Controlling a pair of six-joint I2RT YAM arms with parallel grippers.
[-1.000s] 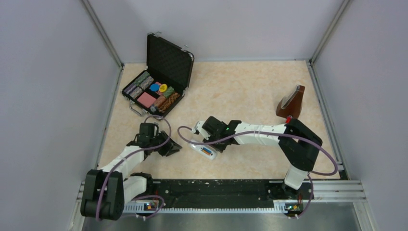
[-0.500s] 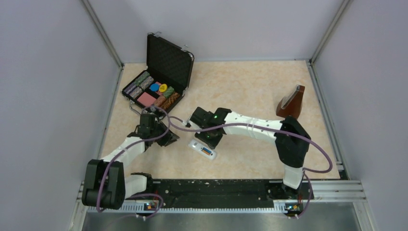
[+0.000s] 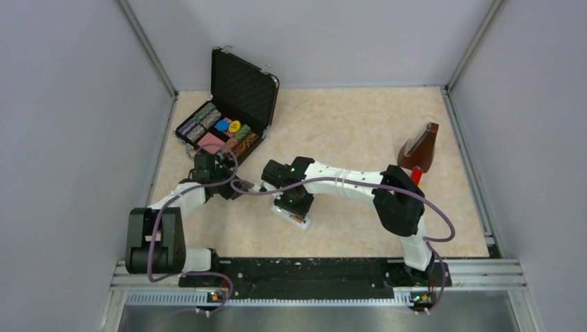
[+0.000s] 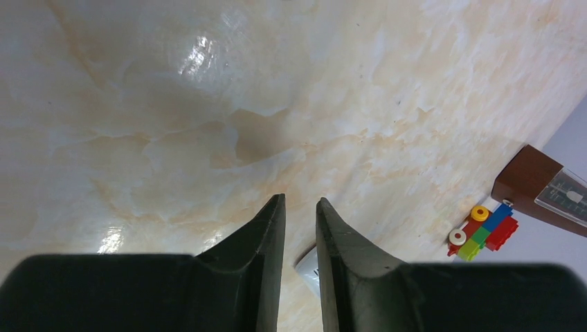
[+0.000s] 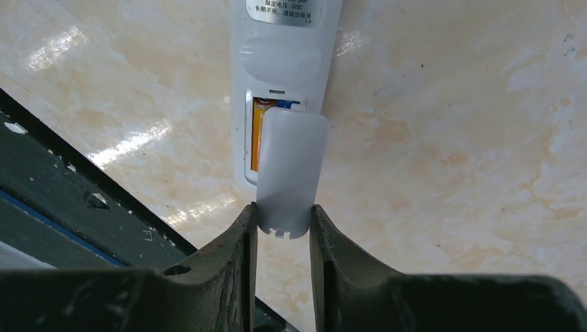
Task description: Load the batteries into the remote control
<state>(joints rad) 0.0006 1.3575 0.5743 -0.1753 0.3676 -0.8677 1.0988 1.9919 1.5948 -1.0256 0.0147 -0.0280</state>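
Observation:
The white remote control [image 3: 291, 213] lies back-up on the table, also in the right wrist view [image 5: 284, 55]. Its slot holds the orange battery [image 5: 256, 135] and the blue battery [image 5: 289, 104], mostly hidden by the white cover piece [image 5: 291, 166]. My right gripper [image 5: 282, 214] is shut on that cover's near end and holds it over the slot; from above it [image 3: 294, 202] sits right over the remote. My left gripper [image 3: 234, 188] is left of the remote near the case, jaws [image 4: 300, 204] almost together with nothing between them.
An open black case of poker chips [image 3: 228, 117] stands at the back left, close to the left arm. A brown metronome [image 3: 419, 147] and a multicoloured toy block train [image 4: 482, 229] sit at the right. The black rail [image 5: 62, 194] runs along the near edge.
My right gripper has turned and risen a little, holding the cover over the remote. My left gripper has drawn back and left, toward the case.

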